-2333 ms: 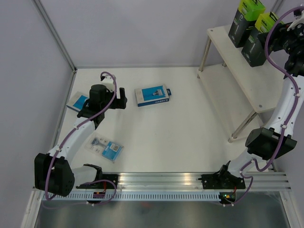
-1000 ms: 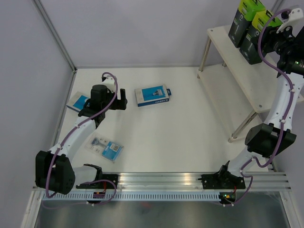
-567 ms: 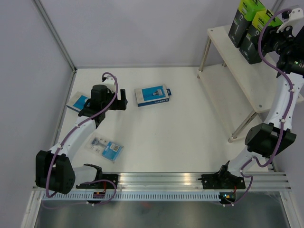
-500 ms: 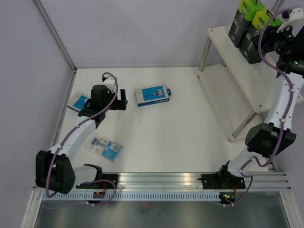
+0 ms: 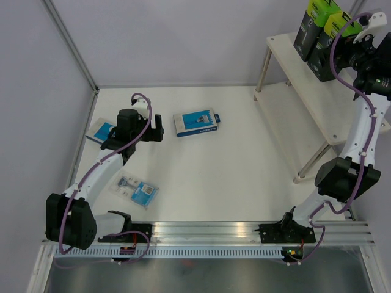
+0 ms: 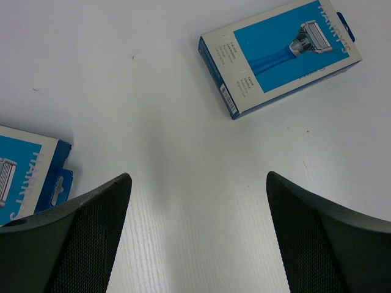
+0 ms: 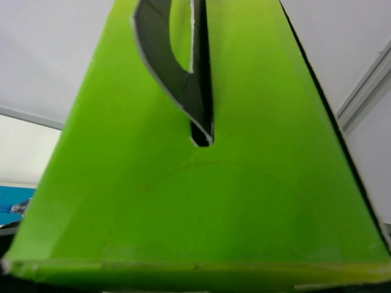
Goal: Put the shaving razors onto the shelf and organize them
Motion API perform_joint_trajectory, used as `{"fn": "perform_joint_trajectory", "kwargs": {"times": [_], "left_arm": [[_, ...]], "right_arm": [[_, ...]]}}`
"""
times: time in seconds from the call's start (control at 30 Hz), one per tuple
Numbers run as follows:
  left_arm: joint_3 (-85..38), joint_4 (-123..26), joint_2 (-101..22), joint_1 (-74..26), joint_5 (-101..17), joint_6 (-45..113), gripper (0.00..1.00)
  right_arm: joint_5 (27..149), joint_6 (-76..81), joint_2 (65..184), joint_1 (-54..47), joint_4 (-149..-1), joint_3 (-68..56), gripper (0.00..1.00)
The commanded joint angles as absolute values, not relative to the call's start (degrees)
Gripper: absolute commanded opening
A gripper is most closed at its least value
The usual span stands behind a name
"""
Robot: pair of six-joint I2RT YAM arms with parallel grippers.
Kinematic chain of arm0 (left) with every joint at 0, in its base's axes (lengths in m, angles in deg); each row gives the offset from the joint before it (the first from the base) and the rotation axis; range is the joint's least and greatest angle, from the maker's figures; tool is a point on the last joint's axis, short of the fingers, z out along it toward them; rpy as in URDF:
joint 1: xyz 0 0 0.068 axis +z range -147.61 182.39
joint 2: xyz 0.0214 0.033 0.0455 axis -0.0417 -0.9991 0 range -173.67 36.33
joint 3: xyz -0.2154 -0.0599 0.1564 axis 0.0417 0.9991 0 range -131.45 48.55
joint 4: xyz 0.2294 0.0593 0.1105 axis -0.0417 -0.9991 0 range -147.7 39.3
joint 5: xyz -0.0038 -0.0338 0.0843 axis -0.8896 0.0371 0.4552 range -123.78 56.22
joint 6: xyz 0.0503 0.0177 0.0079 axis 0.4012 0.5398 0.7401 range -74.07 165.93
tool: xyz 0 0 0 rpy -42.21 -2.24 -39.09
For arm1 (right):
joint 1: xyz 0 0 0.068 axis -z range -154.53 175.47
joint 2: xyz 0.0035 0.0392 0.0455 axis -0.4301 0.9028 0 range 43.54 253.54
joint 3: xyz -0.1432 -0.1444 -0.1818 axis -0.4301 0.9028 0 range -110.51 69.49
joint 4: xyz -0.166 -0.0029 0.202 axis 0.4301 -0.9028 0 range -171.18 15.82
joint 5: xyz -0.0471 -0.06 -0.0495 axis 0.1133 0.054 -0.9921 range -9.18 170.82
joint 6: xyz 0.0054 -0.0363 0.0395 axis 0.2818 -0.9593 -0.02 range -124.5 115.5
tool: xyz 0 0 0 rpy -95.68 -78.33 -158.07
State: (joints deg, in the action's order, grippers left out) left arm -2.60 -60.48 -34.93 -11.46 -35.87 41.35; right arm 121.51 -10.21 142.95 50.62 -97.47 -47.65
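Jaws of the right gripper (image 5: 343, 49), their spread being wide, are being held at the second lime-topped box (image 5: 322, 61), lately shifted against the first lime-topped box (image 5: 308, 33) on the upper board of the shelf (image 5: 305, 85), leaving three packs (image 5: 197, 123) on the counter (image 5: 244, 165) near the wide-open jaws of the left gripper (image 6: 197, 177).

Counting two green-top boxes (image 5: 310, 30), two blue boxes (image 5: 196, 122) and one blister pack (image 5: 138, 190). Plus one shelf (image 5: 302, 113) and two arms (image 5: 104, 165)
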Motion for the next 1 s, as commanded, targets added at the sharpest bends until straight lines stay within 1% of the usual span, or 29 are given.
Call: {"fn": "perform_joint_trajectory", "kwargs": {"times": [0.0, 0.03, 0.2, 0.4, 0.5, 0.7, 0.87, 0.97], "left_arm": [[-3.74, -60.11, -35.12, -11.06, -37.21, 43.03, 0.95], [-3.74, -60.11, -35.04, -11.06, -37.21, 43.03, 0.95], [-3.74, -60.19, -34.86, -11.06, -37.3, 43.2, 0.95], [-4.0, -60.11, -34.86, -11.06, -38.0, 43.03, 0.95], [-4.01, -60.19, -34.6, -11.06, -38.79, 42.94, 0.95], [-3.92, -60.37, -33.54, -11.06, -39.58, 42.85, 0.95], [-3.83, -60.72, -32.05, -11.06, -39.93, 42.59, 0.95], [-3.65, -60.81, -31.44, -11.06, -40.37, 42.15, 0.95]], "right_arm": [[119.94, -12.49, 141.36, 50.26, -98.26, -48.1, 0.97], [119.94, -12.49, 141.18, 50.26, -98.61, -48.19, 0.98], [118.62, -12.76, 140.22, 50.26, -99.49, -48.98, 0.98], [114.76, -13.81, 136.35, 50.43, -98.79, -45.47, 0.98], [114.93, -13.29, 134.6, 51.23, -99.05, -43.98, 0.98], [114.58, -12.76, 129.24, 52.02, -99.23, -38.18, 0.98], [110.19, -12.06, 122.3, 54.12, -98.18, -31.94, 0.98], [109.83, -12.14, 117.9, 54.65, -97.65, -29.3, 0.98]]}}
